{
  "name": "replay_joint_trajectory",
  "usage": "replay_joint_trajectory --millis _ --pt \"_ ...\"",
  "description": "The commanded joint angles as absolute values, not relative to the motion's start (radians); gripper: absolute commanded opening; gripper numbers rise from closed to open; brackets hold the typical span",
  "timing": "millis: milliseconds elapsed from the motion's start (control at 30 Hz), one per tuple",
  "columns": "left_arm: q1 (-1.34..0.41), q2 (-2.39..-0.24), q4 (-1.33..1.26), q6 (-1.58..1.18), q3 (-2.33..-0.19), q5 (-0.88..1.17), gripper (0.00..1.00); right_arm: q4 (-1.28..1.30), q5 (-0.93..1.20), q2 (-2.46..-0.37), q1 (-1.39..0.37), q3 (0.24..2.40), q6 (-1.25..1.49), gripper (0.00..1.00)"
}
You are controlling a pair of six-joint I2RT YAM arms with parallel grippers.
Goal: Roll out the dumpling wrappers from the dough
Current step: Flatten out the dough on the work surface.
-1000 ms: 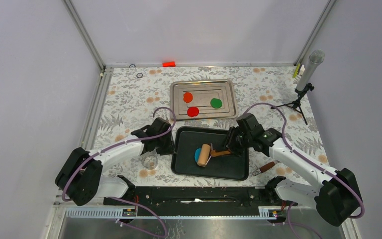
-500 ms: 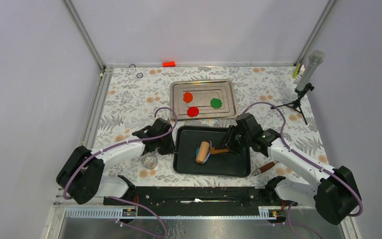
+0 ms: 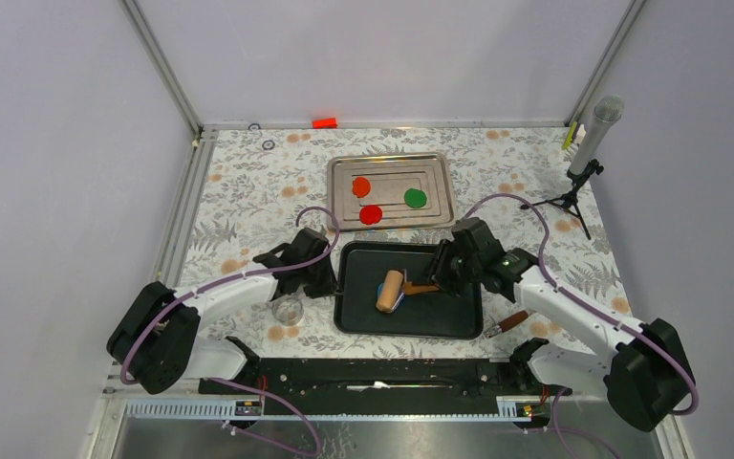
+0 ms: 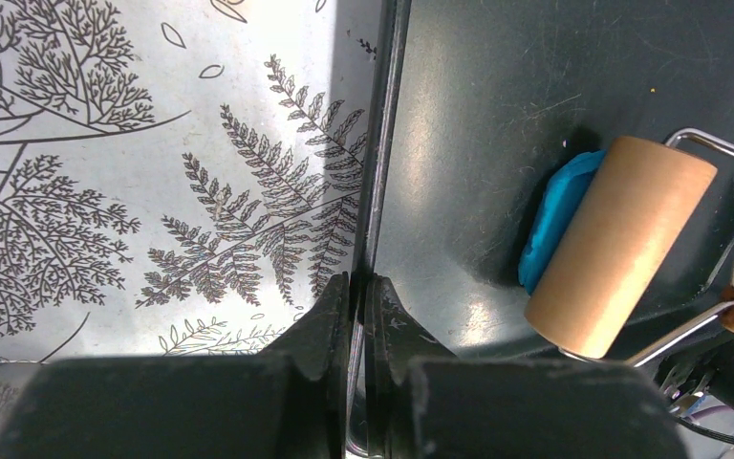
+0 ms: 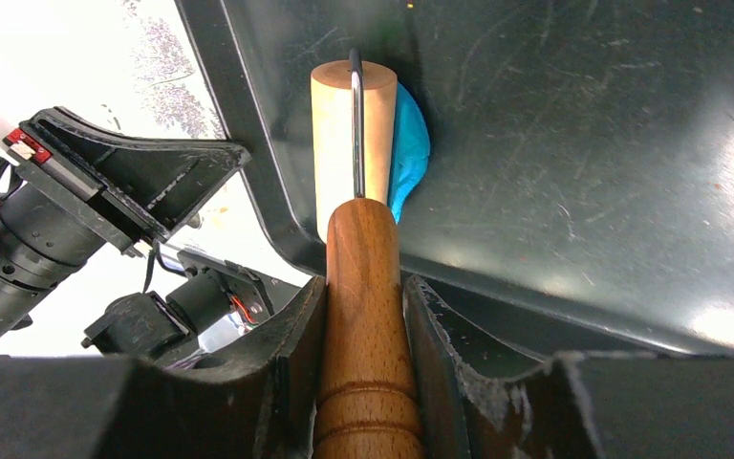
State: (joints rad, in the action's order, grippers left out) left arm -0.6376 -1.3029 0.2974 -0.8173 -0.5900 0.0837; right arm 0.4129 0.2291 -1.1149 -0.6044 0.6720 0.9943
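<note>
- Fern-printed tabletop point(image 3: 248, 191) carried a black tray point(image 3: 440, 320) and, behind it, a metal tray point(image 3: 440, 167)
- Left end effector point(image 4: 356, 287) pinched the black tray's left rim, jaws narrow
- Right end effector point(image 5: 365, 287) gripped the roller point(image 5: 334, 143) by its wooden handle
- Blue dough point(image 4: 554, 215) lay under the roller in the black tray
- Red, orange and green dumpling wrappers point(image 3: 371, 214) sat on the metal tray

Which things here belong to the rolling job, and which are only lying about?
Job: blue dough, roller, black tray, silver tray, three coloured wrappers.
Lying about: microphone, clear cup, wooden-handled tool, red block.
</note>
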Motion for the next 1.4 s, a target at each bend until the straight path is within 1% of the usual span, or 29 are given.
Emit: replay_joint_trajectory --millis 0,100,200,333,467,667,867,1067,1167,1267,1367 --pt "-0.634 -1.297 0.305 -0.847 -0.566 0.063 0.0 0.524 0.005 -1.233 -0.631 0.628 0.96 0.0" --pt "-0.634 -1.291 0.312 -0.847 -0.568 0.062 0.0 0.564 -0.054 -1.238 -0.635 0.631 0.936 0.0" --pt "-0.633 -1.284 0.314 -0.85 -0.573 0.064 0.0 0.635 -0.107 -1.165 -0.633 0.628 0.919 0.0" --pt "-0.632 -1.279 0.319 -0.859 -0.582 0.063 0.0 0.737 -0.123 -1.059 -0.633 0.626 0.917 0.0" --pt "-0.63 -1.276 0.298 -0.869 -0.575 0.076 0.0 0.798 -0.132 -1.013 -0.633 0.617 0.935 0.0" --pt "-0.629 -1.282 0.301 -0.868 -0.575 0.081 0.0 0.705 -0.104 -1.088 -0.649 0.592 0.96 0.0" --pt "-0.627 -1.265 0.307 -0.871 -0.571 0.077 0.0 0.653 -0.144 -1.186 -0.711 0.587 0.966 0.0" --pt "-0.626 -1.273 0.305 -0.871 -0.58 0.083 0.0 0.731 -0.196 -1.113 -0.719 0.587 0.949 0.0" --pt "-0.626 -1.276 0.305 -0.871 -0.587 0.085 0.0 0.803 -0.175 -1.053 -0.719 0.612 0.941 0.0" --pt "-0.623 -1.28 0.32 -0.863 -0.601 0.078 0.0 0.866 -0.1 -1.027 -0.718 0.619 0.928 0.0" --pt "-0.618 -1.278 0.324 -0.859 -0.605 0.078 0.0 0.853 -0.045 -1.01 -0.719 0.589 0.929 0.0"
